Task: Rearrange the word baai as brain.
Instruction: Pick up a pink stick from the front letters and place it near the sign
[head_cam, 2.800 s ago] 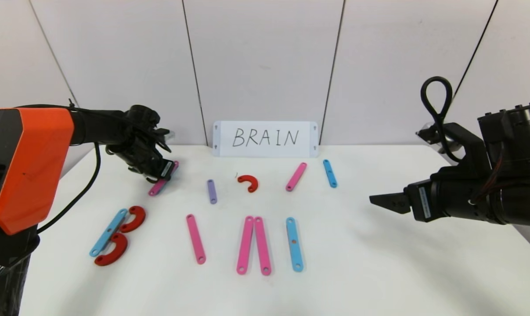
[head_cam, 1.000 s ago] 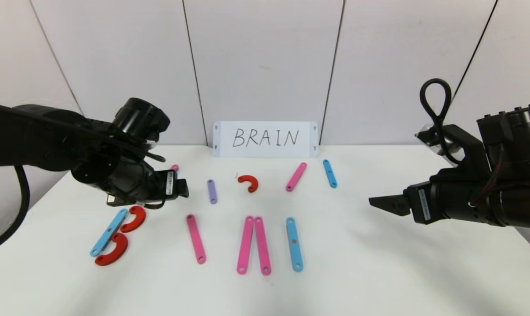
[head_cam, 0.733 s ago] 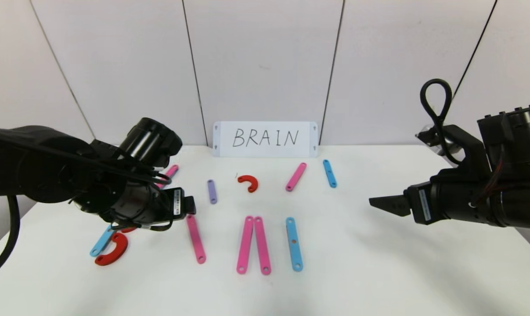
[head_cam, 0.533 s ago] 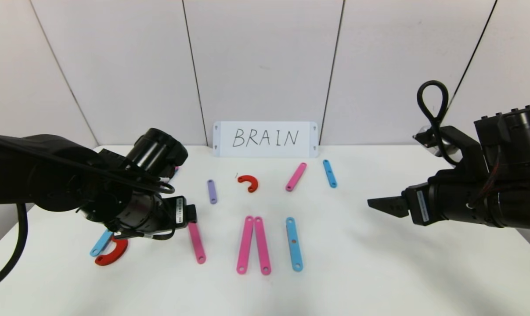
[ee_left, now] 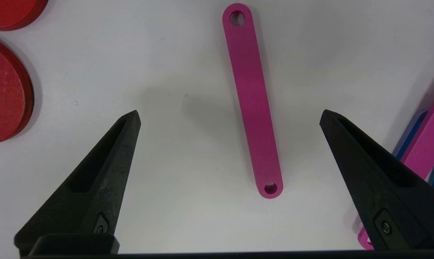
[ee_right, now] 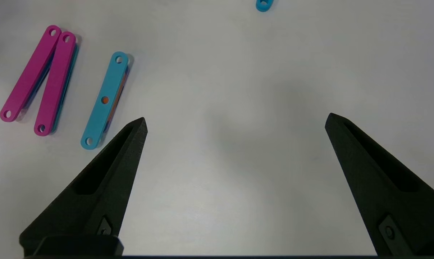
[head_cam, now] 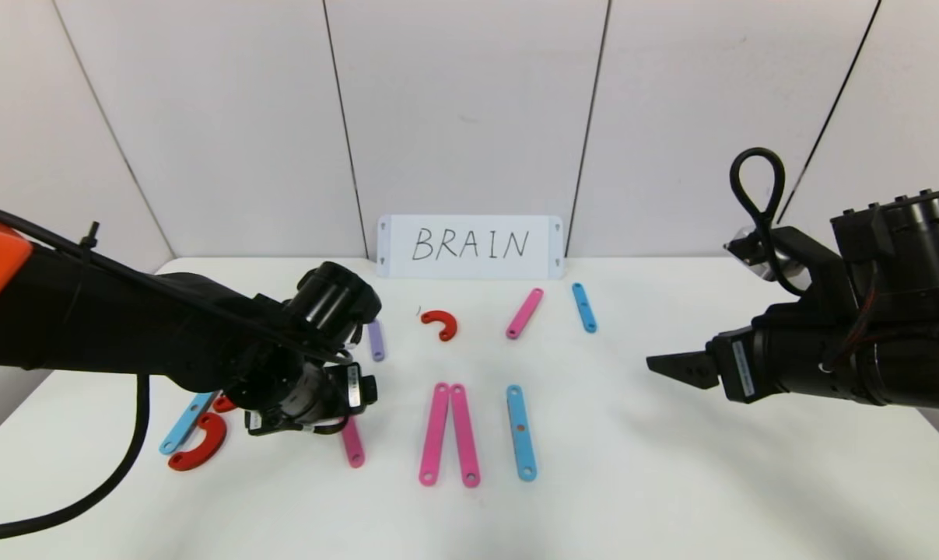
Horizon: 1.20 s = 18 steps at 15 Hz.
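On the white table (head_cam: 671, 482), before a card (head_cam: 469, 246) reading BRAIN, we found the B formed: a blue strip (head_cam: 185, 424) with red half-rings (head_cam: 198, 445) at front left. Our left gripper (ee_left: 229, 115), jaws wide and empty, hovered over a lone pink strip (ee_left: 252, 104); our right gripper (ee_right: 234, 122), likewise spread, waited over bare table. A pink pair (head_cam: 450, 434) formed the A, another blue strip (head_cam: 520, 432) the I, and spares lay behind; we judged R and N outstanding.

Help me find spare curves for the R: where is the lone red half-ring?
In the head view the lone red half-ring lies toward the table's back, just ahead of the BRAIN card, between the purple strip and the slanted pink strip.
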Each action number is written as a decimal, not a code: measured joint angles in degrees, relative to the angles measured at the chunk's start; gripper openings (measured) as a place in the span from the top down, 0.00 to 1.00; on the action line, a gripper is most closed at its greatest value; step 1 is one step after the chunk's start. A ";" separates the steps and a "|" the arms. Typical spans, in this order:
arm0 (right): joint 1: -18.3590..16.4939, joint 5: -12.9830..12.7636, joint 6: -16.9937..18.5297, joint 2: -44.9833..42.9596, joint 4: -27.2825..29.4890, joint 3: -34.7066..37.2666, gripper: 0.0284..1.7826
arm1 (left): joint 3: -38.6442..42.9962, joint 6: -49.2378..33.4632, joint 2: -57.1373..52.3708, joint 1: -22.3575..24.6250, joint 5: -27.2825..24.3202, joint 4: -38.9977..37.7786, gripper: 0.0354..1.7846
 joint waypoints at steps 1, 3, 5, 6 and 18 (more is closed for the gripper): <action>0.00 -0.01 0.00 0.00 0.02 0.02 0.03 | -0.06 0.00 0.79 -0.07 0.17 -0.90 0.02; 0.02 0.00 0.00 0.02 0.07 0.05 0.03 | -0.09 -0.02 1.99 -0.09 0.30 -1.62 0.02; 0.02 0.00 0.00 0.02 0.09 0.05 0.03 | -0.09 -0.07 2.84 -0.13 0.26 -1.65 0.02; 0.02 -0.01 0.05 0.02 0.09 0.05 0.03 | -0.09 -0.16 3.11 -0.13 0.23 -1.65 0.03; 0.16 0.00 0.00 0.35 0.09 0.05 0.03 | -0.17 -0.18 4.96 -0.13 -0.27 -1.93 0.86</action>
